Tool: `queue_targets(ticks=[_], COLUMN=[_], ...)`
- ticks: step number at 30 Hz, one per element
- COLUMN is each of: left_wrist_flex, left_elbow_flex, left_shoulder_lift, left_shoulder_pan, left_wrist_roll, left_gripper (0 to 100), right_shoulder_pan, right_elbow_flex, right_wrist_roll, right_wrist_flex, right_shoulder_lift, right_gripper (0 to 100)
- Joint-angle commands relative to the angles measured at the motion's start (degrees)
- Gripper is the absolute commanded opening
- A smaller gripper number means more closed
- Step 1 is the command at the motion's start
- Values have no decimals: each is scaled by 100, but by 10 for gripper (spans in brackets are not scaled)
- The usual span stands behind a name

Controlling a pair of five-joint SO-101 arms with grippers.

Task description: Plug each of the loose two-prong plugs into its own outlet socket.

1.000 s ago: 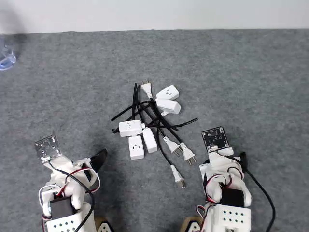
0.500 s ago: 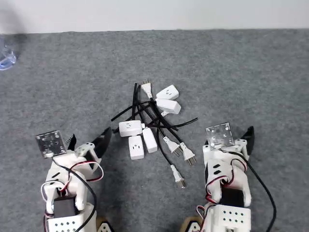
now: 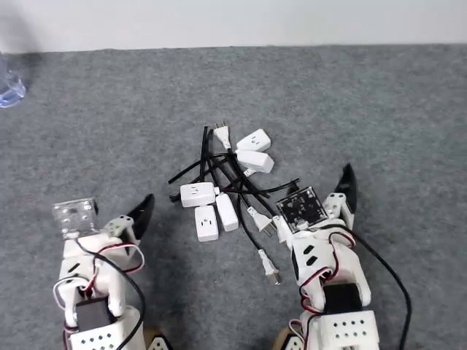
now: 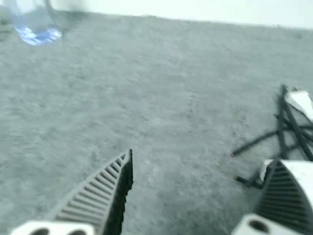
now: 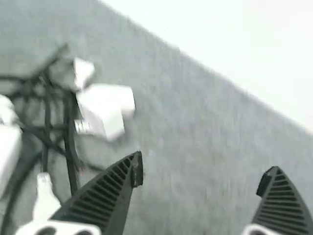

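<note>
Several white outlet sockets [image 3: 206, 222] lie in a heap with tangled black cords [image 3: 230, 175] at the table's middle. Loose two-prong plugs lie around it: one plug [image 3: 221, 134] at the far end, another plug [image 3: 271, 272] nearest the arms. My left gripper [image 3: 131, 216] hovers open to the left of the heap, with nothing between its fingers [image 4: 110, 193]; in its wrist view the cords [image 4: 286, 125] sit off to one side. My right gripper [image 3: 333, 197] stands open just right of the heap, and its wrist view shows a socket [image 5: 105, 111] and a plug [image 5: 44, 196] beside one finger [image 5: 115, 188].
Grey carpet-like matting [image 3: 379, 109] covers the table up to a white wall at the back. A clear bluish glass object [image 3: 9, 86] stands at the far left edge, seen also as the glass [image 4: 35, 24] in the left wrist view.
The right arm has swung forward and left toward the heap, its wrist board now covering a plug there. The left arm's gripper has lifted and turned, its wrist board shifting slightly.
</note>
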Motion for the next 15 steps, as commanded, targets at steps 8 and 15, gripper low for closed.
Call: queue_targets(ticks=[8,15], left_wrist_flex=[-114,167], left_elbow_flex=[-84,-127], left_shoulder_lift=[-62,-26], left_shoulder_pan=[114,1011], left_wrist_roll=[-1064,-1741], left_gripper=[393,393], right_shoulder_pan=[-356,-365], right_elbow_flex=[782,774], right_wrist_roll=[-334,-325], right_wrist_flex=[-971,-778], right_shoulder_lift=[-4,-57], right_gripper=[372,372])
